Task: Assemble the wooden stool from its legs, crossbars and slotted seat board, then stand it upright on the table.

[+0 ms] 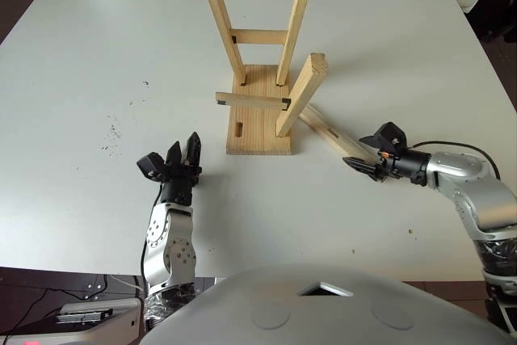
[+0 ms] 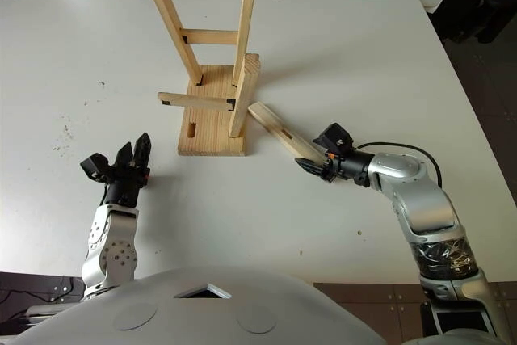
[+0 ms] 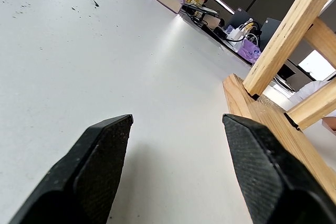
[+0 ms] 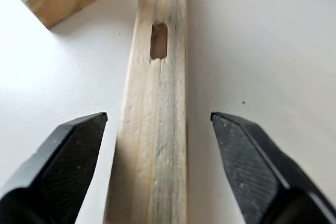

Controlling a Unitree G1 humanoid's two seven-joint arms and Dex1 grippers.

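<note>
Your right gripper point(image 1: 359, 166) stands wide astride the loose leg point(image 1: 331, 133) lying beside the part-built stool point(image 1: 260, 131) at mid-surface, evidently placed to grasp it, while your left gripper point(image 1: 184, 146), equally wide and empty, rests at mid-surface too.

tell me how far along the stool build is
Done: three legs stand in the seat board, the far two joined by a crossbar, a second crossbar plugged into the near one. In hand: right gripper open around the fourth leg, lying on the table. Left: fit it into the empty slot, then flip the stool upright.
</note>
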